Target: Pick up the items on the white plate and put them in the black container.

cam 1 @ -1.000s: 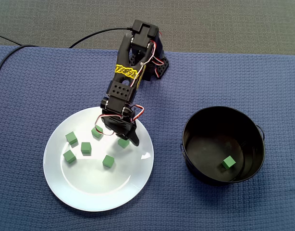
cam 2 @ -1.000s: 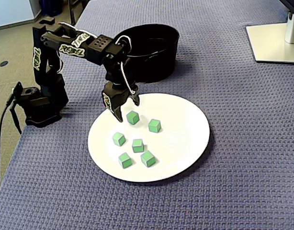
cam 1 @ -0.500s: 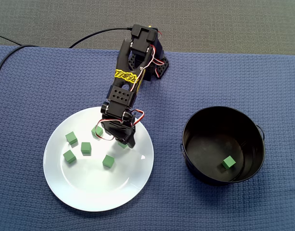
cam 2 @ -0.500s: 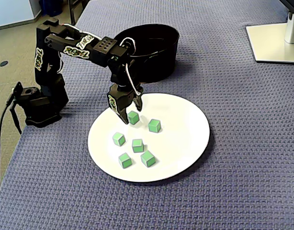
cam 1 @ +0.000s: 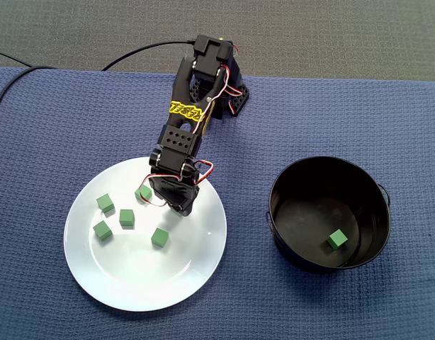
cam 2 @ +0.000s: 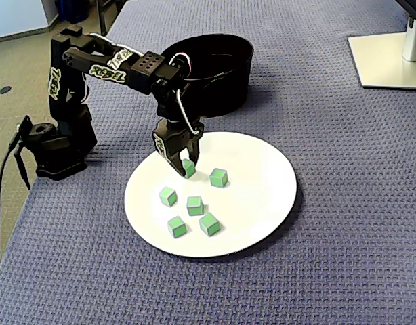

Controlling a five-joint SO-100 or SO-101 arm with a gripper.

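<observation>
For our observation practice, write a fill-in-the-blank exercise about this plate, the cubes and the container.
The cubes on the plate are coloured ___. The black container holds exactly ___ cube. The gripper is over the white ___, not the container.
Missing words: green; one; plate.

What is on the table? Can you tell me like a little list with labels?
surface: blue cloth
plate: white plate, holding six green cubes
container: black container, beside the plate
inside container: one lone cube
end effector: end effector low over the plate, fingers either side of the rim-side cube; grip unclear
</observation>
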